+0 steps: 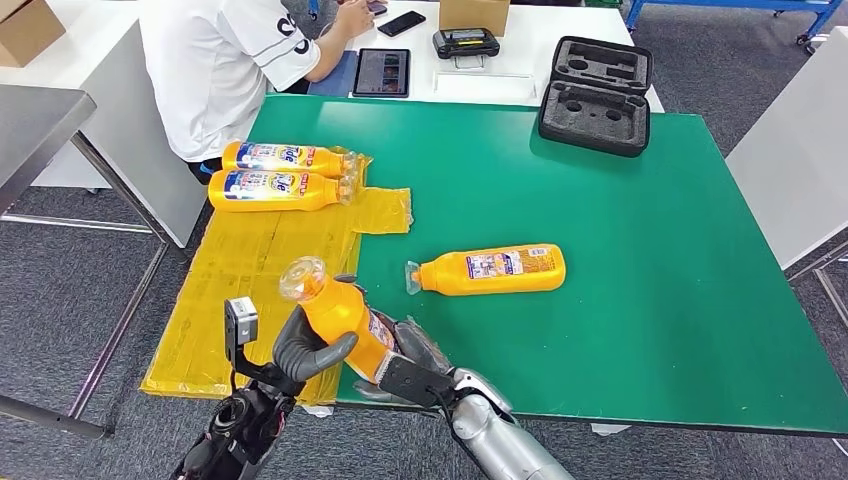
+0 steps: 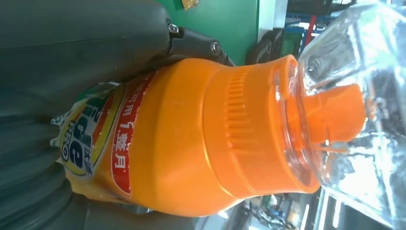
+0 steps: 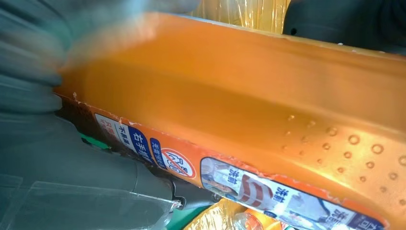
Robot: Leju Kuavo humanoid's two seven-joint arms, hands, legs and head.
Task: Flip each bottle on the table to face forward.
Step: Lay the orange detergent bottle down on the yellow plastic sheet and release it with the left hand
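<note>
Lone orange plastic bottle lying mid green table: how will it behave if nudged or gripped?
The orange plastic bottle lying alone looks flat-sided, so it would probably slide rather than roll on the green table. Its glossy body may slip in a loose grip. It looks full, so it's likely heavy for its size.

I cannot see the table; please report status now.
Left hand and right hand both grip one orange bottle. Third bottle lies on green table. Nothing in the way.
</note>
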